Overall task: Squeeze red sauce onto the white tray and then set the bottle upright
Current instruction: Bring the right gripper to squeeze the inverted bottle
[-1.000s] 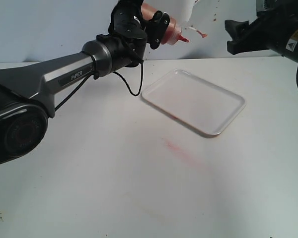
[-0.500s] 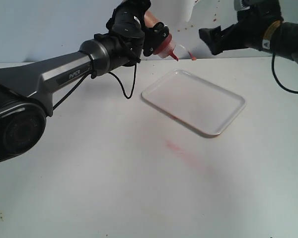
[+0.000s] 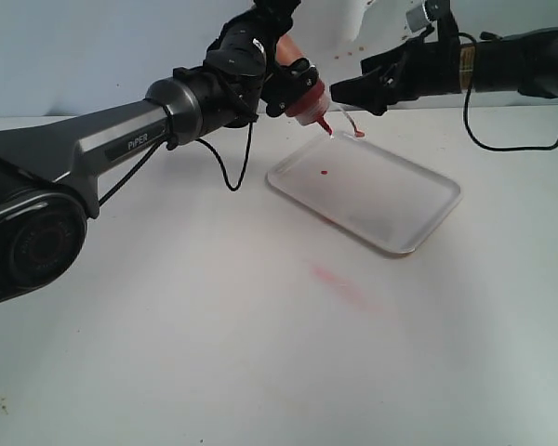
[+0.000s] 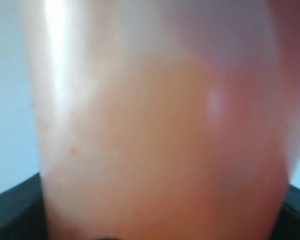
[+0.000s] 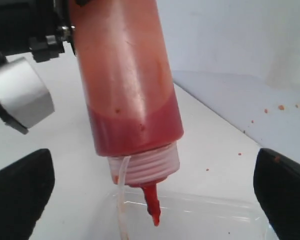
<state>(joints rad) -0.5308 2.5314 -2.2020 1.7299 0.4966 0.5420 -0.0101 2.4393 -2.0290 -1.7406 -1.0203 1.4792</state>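
While nozzle-down over the white tray (image 3: 418, 209) — the bottle (image 3: 307, 98) tight in the left gripper (image 3: 291, 72), right gripper (image 3: 353, 82) agape.

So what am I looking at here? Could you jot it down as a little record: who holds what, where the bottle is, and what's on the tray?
bottle: tipped over, nozzle pointing down above the far corner of the white tray
left gripper: clamped on the bottle's body
right gripper: open, both jaws still short of the bottle, not touching it
red sauce: pooled at the cap end
drop: one small red spot on the tray
table: faint pink smear in front of the tray
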